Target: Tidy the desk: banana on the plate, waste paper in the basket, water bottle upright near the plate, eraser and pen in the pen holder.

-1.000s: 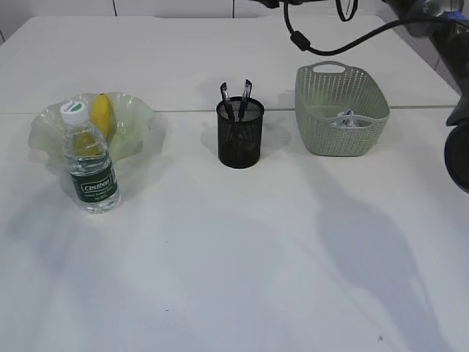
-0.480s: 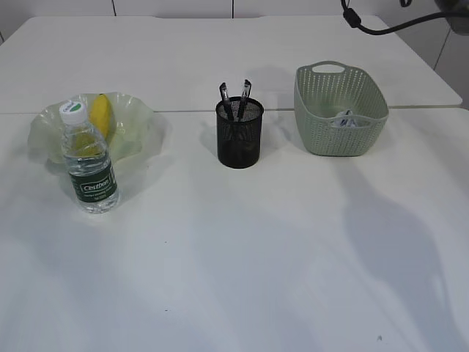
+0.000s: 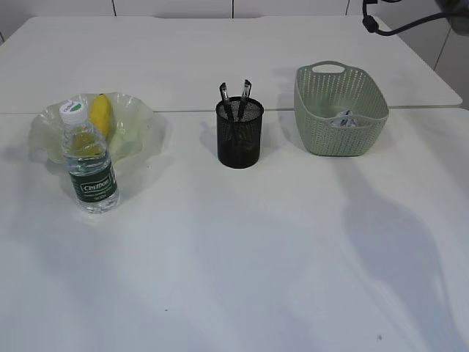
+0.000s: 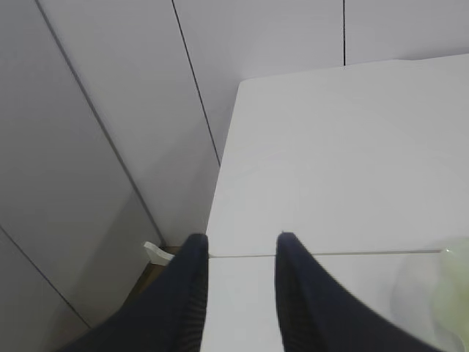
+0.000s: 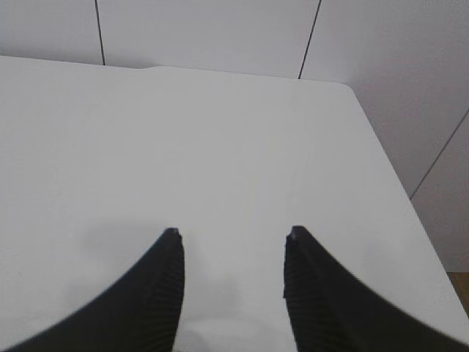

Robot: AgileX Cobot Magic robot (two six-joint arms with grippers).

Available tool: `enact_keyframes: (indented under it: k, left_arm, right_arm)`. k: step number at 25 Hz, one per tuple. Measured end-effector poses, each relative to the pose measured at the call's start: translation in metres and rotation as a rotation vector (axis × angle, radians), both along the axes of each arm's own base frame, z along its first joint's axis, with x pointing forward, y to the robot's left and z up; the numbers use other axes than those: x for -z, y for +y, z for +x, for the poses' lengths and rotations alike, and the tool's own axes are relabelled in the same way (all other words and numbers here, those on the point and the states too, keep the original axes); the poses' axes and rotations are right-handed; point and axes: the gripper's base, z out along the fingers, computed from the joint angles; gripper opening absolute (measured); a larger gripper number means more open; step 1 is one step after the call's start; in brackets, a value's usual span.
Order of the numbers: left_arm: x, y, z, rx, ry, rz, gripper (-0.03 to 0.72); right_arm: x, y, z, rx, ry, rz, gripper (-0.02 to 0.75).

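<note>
Desk point(image 3: 242, 264): white top, seam running across behind the items; front half bare.
Plate point(image 3: 139, 121): pale green ruffled dish at approx 10 o'clock from desk centre, far left.
Banana point(image 3: 101, 114): lies in plate, yellow, partly hidden behind bottle cap.
Water bottle point(image 3: 89, 163): upright, white cap, dark green label; at plate's 6 o'clock, touching or just in front of its rim, blocks view of plate front.
Pen holder point(image 3: 239, 133): black mesh cup at 12 o'clock, mid-desk; two dark pens point(image 3: 244, 94) stick up tilted out of it. Eraser: can't tell, mesh too dark.
Basket point(image 3: 340, 110): sage green, at 2 o'clock, well apart from holder; crumpled white paper point(image 3: 344, 119) inside, near its middle.
Cable point(image 3: 396, 26): black, top right corner at 1 o'clock, clear of basket.
Left gripper point(image 4: 242, 238): fingers apart w/ narrow gap, nothing between; over desk's left edge, wall panels beyond, plate rim point(image 4: 454, 271) at its 4 o'clock.
Right gripper point(image 5: 233, 233): fingers moderately wide, holding nothing; bare desk below, nothing in the way.
</note>
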Motion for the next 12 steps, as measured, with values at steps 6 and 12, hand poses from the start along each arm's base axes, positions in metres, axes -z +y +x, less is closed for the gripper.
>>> enact_keyframes:
  k: [6,12]
  left_arm:
    - [0.000,0.000,0.000,-0.001,0.004,0.013,0.214]
    - [-0.002,0.002,-0.001,-0.026,-0.008,0.025,0.214]
  right_arm:
    - [0.000,0.009,0.000,-0.005,0.001,-0.012,0.337]
    - [-0.014,0.032,-0.006,-0.065,-0.021,-0.033,0.335]
